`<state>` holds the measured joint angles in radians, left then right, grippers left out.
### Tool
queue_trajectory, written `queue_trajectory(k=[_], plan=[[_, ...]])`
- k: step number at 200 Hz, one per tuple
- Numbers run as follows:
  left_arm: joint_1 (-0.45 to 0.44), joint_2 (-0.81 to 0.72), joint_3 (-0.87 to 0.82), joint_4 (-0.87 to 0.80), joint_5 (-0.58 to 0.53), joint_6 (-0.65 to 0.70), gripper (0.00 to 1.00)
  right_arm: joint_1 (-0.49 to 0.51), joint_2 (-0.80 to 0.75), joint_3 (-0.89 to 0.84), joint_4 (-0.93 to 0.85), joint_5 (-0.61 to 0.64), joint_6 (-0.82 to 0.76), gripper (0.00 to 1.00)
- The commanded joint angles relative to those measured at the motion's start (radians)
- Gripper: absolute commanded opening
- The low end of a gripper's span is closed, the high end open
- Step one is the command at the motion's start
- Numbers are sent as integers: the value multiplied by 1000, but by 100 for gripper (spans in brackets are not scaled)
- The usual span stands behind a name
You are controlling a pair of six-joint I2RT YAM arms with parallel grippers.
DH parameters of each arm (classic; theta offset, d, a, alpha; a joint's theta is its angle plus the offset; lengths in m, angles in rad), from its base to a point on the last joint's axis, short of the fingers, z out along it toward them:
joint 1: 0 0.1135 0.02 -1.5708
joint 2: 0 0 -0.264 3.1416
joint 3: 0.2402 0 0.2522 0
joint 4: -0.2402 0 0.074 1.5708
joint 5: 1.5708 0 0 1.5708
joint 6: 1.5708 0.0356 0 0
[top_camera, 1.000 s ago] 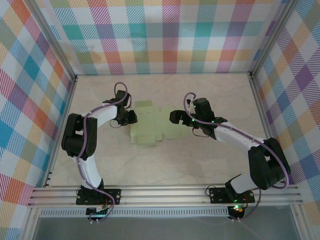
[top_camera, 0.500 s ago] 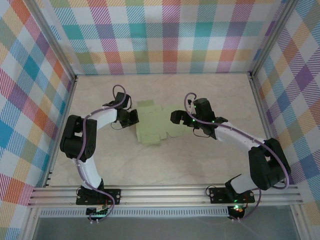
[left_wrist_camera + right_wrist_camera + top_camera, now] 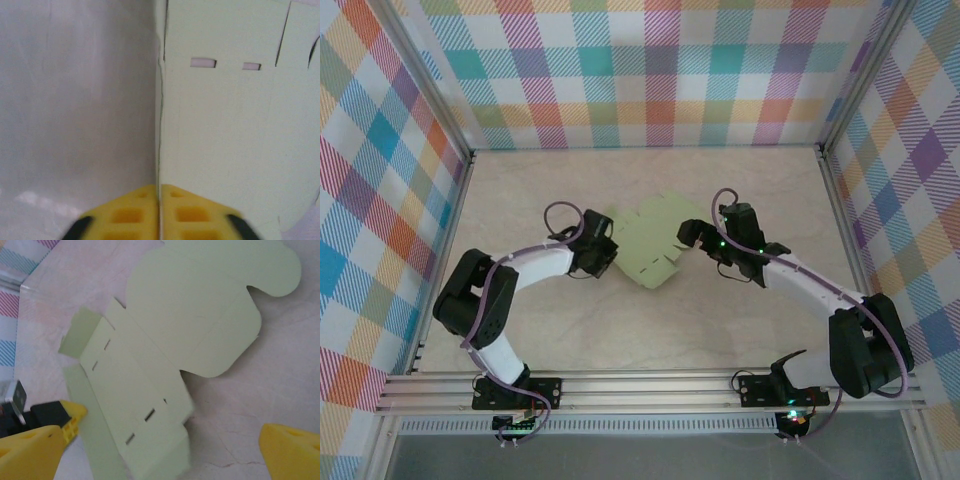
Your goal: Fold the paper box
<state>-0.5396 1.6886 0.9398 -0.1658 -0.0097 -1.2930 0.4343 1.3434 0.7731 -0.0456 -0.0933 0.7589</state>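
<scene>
- The left gripper (image 3: 159, 196) is clenched on the left edge of the paper box (image 3: 652, 243), with the sheet's edge caught between its 2 yellow fingertips.
- The right gripper (image 3: 684, 236) is released, its 2 fingers wide apart just beside the sheet's right edge.
- The paper box lies unfolded mid-table (image 3: 750, 180) between the grippers, its rounded flaps on the far side.

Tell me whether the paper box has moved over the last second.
Yes. In the top view the paper box has turned to lie diagonally, and its left edge has shifted right, away from the left side rail.
</scene>
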Motion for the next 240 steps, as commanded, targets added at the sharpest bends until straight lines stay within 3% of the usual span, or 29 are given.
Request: queue_trajectory(k=[1,17,37,52,78,94,123,156,213,240], plan=[[-53,-5,41,-50,-124,-215,37,0,-15,-26,-20,29,118,100],[-55,9,66,-96,-131,-186,64,0,-14,-40,-43,51,186,99],[-54,-44,29,-147,-213,-136,84,12,-15,-79,-45,56,295,97],[-54,-116,14,-207,-320,-56,99,43,-21,-119,-24,65,363,87],[-52,-231,13,-277,-490,169,100,119,-6,-137,-12,92,424,66],[-49,-285,9,-295,-550,269,100,155,30,-135,19,81,448,60],[-44,-357,-16,-278,-575,350,100,210,123,-103,62,63,481,54],[-42,-383,-25,-275,-566,378,100,225,208,-67,92,26,486,38],[-39,-408,-43,-294,-579,445,100,191,238,1,-20,11,320,0],[-30,-432,-42,-351,-630,435,100,92,284,94,-112,-165,66,0]])
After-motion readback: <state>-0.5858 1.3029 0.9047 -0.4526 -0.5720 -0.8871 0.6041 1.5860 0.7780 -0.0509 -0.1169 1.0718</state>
